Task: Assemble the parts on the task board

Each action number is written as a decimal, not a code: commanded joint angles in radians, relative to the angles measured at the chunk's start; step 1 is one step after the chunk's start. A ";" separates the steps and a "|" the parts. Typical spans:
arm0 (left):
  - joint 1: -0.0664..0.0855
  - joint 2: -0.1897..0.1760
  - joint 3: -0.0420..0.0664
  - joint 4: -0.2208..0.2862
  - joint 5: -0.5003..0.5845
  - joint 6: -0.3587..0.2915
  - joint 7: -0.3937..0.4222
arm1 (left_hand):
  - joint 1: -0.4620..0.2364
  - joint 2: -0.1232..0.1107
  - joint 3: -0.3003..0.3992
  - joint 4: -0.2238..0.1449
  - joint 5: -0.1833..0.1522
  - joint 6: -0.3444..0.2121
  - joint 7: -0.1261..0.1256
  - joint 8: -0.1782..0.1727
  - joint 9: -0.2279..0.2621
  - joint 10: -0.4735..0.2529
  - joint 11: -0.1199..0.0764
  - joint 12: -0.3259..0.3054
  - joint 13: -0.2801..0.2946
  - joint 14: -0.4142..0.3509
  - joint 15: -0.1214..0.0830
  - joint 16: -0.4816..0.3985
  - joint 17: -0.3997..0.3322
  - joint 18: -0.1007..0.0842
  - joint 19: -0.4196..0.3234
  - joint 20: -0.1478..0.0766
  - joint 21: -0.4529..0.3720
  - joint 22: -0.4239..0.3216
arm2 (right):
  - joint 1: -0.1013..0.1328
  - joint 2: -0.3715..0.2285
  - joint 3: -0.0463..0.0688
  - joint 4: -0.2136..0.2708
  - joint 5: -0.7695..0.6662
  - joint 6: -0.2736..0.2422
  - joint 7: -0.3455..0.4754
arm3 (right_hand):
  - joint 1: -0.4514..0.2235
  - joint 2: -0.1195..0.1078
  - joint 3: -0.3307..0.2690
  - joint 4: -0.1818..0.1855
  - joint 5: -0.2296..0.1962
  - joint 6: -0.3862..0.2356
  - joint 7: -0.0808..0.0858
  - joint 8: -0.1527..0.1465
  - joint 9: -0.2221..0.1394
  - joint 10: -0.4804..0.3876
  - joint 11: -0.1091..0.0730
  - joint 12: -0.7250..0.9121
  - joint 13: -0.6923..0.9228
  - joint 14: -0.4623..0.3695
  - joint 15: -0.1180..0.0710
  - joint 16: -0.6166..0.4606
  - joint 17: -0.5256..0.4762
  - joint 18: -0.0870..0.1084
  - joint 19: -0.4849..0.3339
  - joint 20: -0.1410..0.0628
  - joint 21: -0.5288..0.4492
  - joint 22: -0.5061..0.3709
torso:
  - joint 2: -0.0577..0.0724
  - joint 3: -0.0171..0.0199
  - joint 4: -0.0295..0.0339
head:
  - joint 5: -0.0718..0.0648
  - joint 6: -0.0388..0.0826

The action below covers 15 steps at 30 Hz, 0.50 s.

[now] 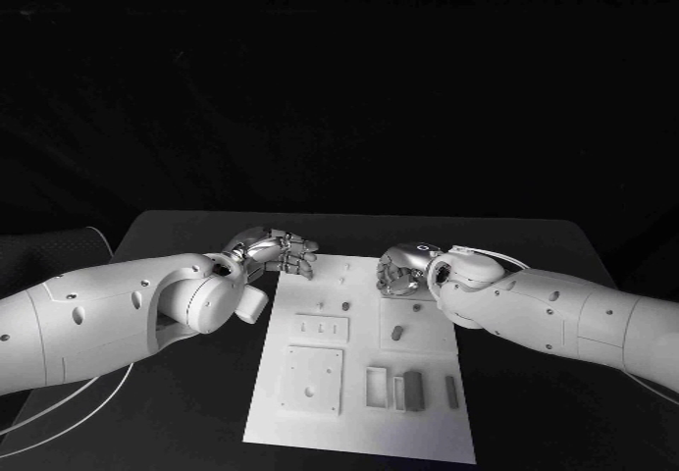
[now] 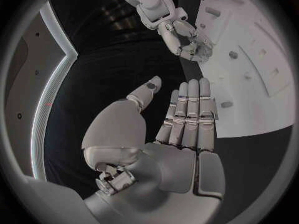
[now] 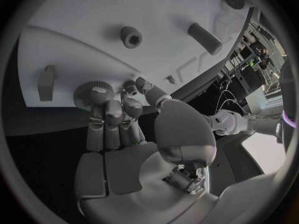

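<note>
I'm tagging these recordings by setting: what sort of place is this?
Probably a robotics lab test bench: a black table bearing a white task board with small parts, against a dark backdrop, with equipment racks at the right wrist view's rim.

Right robot hand [image 1: 400, 272] hides the task board's [image 1: 354, 412] far corner.

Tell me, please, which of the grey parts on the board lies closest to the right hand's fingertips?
The round, knurled part at the board's edge: the right hand's fingertips are right at it, while the block, ring and bar-shaped part lie farther across the board.
</note>
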 commanded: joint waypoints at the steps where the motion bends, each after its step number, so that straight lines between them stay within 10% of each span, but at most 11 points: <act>1: 0.002 0.003 0.001 0.001 0.003 0.002 0.005 | -0.003 0.000 -0.002 -0.001 -0.003 0.004 0.004 -0.004 -0.002 0.007 0.001 -0.006 0.001 0.005 0.003 -0.006 0.002 0.020 0.004 -0.003 -0.005 0.001 | -0.003 0.003 -0.002 0.000 -0.004 0.018 -0.001 | -0.008 -0.004 0.008 0.000 -0.006 -0.003 0.002 -0.003 0.001 -0.001 0.004 0.005 -0.002 0.000 0.007 0.005 -0.001 0.015 -0.003 0.000 0.006 0.021 | 0.001 -0.0001 0.0003 | 0.001 0.000; 15: 0.003 0.002 0.001 0.002 0.003 0.002 0.005 | -0.003 0.000 -0.002 0.000 -0.004 0.005 0.004 -0.004 -0.002 0.008 0.001 -0.006 0.003 0.005 0.003 -0.008 0.003 0.020 0.005 -0.004 -0.005 0.001 | -0.003 0.003 -0.002 -0.001 -0.013 0.006 -0.002 | 0.003 0.024 0.034 -0.003 -0.008 0.074 -0.022 0.037 0.022 0.003 -0.018 0.016 -0.002 0.000 -0.013 0.021 -0.002 0.015 -0.003 -0.005 0.018 0.023 | 0.002 0.0008 -0.0006 | 0.001 -0.001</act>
